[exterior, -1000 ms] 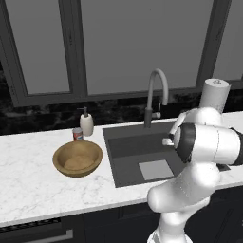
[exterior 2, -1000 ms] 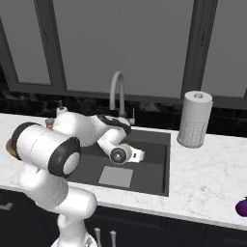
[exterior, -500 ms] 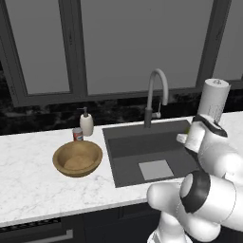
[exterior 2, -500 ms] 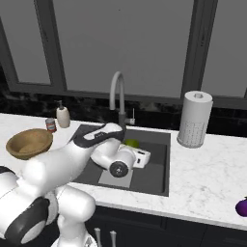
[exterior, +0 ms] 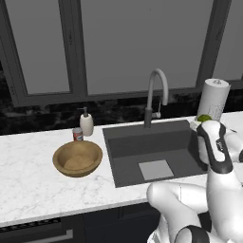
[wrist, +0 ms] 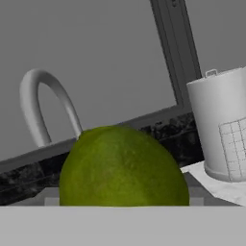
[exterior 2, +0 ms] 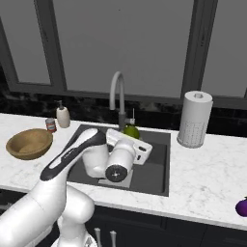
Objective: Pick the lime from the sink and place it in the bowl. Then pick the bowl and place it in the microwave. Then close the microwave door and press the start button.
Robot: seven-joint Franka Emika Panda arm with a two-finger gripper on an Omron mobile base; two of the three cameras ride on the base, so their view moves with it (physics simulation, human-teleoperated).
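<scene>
The yellow-green lime [wrist: 122, 166] looms close in the hand view, with the faucet [wrist: 38, 96] behind it. My gripper [exterior 2: 129, 136] is shut on the lime [exterior 2: 130, 130] and holds it above the dark grey sink [exterior 2: 155, 169], near the front of the basin. From the left base view, the lime [exterior: 204, 118] peeks over the hand at the sink's [exterior: 142, 147] right side. The tan wooden bowl [exterior: 77, 158] sits with nothing in it on the counter left of the sink; it is also the bowl [exterior 2: 29, 143] at the left. The microwave is out of view.
A paper towel roll [exterior 2: 194, 119] stands right of the sink. A soap bottle [exterior: 86, 123] and a small can [exterior: 78, 134] stand behind the bowl. The tall faucet [exterior: 159, 83] rises at the sink's back edge. A purple object [exterior 2: 242, 206] lies far right.
The arm has swung and the hand has risen from the basin with the lime held in it, now farther from the faucet.
</scene>
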